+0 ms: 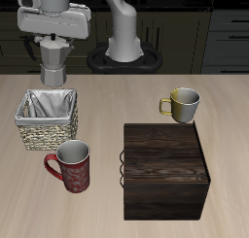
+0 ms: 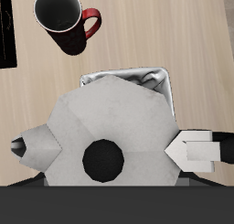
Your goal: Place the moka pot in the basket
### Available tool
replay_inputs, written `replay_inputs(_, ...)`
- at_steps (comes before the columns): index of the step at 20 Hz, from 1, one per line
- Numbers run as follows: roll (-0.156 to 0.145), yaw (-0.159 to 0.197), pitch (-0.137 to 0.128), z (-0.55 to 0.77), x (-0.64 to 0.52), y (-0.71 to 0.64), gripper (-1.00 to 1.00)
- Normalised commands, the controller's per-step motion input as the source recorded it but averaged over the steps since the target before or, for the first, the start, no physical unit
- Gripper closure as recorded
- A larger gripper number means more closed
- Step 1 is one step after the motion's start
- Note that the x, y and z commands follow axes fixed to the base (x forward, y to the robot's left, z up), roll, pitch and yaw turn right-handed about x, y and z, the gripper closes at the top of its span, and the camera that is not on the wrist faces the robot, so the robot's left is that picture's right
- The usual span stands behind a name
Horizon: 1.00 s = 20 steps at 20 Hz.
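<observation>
The moka pot is held clamped in the gripper, raised just behind the basket, near the table's far edge. It should be carried slightly nearer the front edge until centred over the cloth lining, lowered upright, and only then released.

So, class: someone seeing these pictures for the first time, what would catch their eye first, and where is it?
First the silver moka pot, held up off the table in the pincer, just behind the wicker basket; in the wrist view it fills most of the picture, above the basket's cloth lining. Next the dark wooden box near the table's front edge, then the red patterned mug in front of the basket.
</observation>
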Motion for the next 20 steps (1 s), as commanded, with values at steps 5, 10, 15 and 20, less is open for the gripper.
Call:
replay_inputs(5,-0.07,-0.032,0.006,0.03,0.09,-0.37,1.0)
replay_inputs(10,-0.042,-0.013,0.028,-0.13,0.12,-0.21,1.0)
replay_inputs(15,-0.013,-0.003,0.039,-0.27,0.1,-0.06,1.0)
replay_inputs(20,0.019,0.016,0.076,-0.5,0.11,0.11,1.0)
